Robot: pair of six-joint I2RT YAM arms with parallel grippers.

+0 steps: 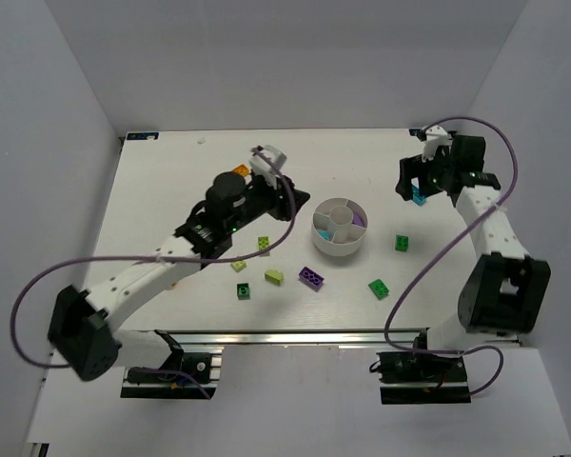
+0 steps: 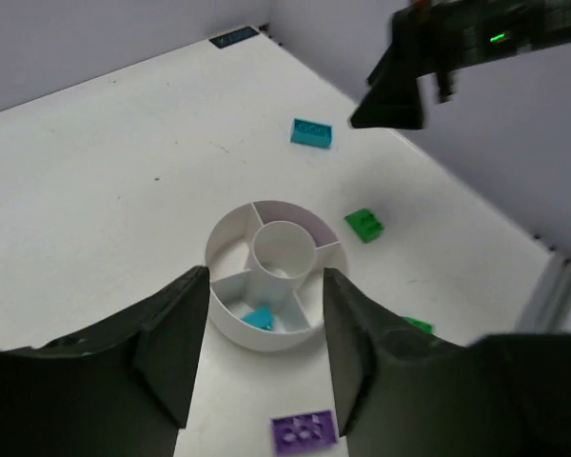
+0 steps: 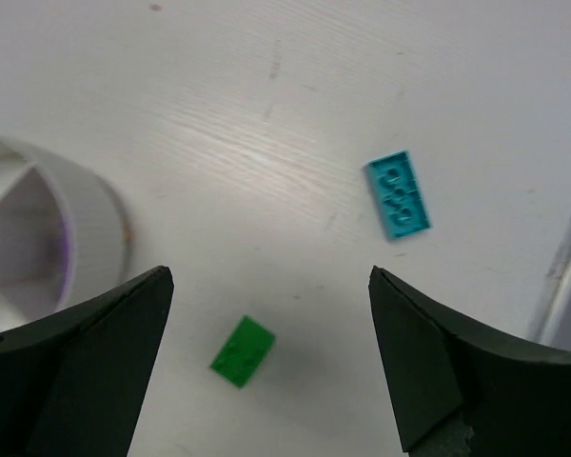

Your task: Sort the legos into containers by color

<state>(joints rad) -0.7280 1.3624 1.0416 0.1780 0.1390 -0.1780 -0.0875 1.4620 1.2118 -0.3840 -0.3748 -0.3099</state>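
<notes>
Hovering over table (image 3: 219, 114), right hand (image 3: 269, 278) spread wide, cyan brick (image 3: 398, 194) ahead.

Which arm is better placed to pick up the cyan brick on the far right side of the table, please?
The right arm. The right tool, open, hovers almost over the cyan brick, which lies close ahead in its wrist view. The left tool, also open, faces the dish, farther away.
</notes>
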